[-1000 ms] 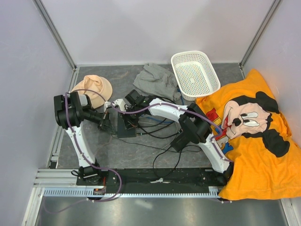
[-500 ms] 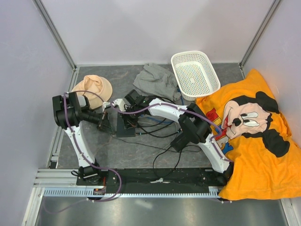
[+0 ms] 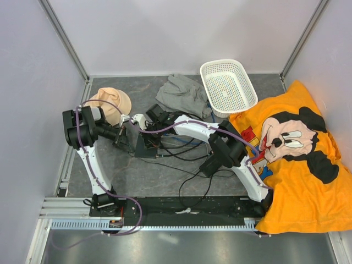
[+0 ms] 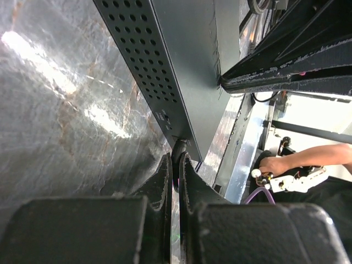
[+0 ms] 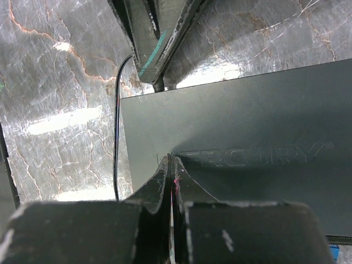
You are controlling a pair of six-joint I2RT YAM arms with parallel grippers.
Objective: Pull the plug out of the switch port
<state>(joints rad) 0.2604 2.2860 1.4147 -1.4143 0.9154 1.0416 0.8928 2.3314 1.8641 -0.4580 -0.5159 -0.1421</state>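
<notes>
Switch (image 3: 142,144) has its plug held in closed left end effector (image 4: 176,159).

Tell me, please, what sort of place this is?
Likely a robotics lab test cell: white panels in aluminium framing enclose the table, two arms are bolted at its near edge, and odd props, a cap and Mickey Mouse pillow, lie about.

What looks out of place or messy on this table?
The flat black switch lies askew to the front rail, amid a loose tangle of black cables. The orange Mickey Mouse cloth is crumpled and spills over that rail.
</notes>
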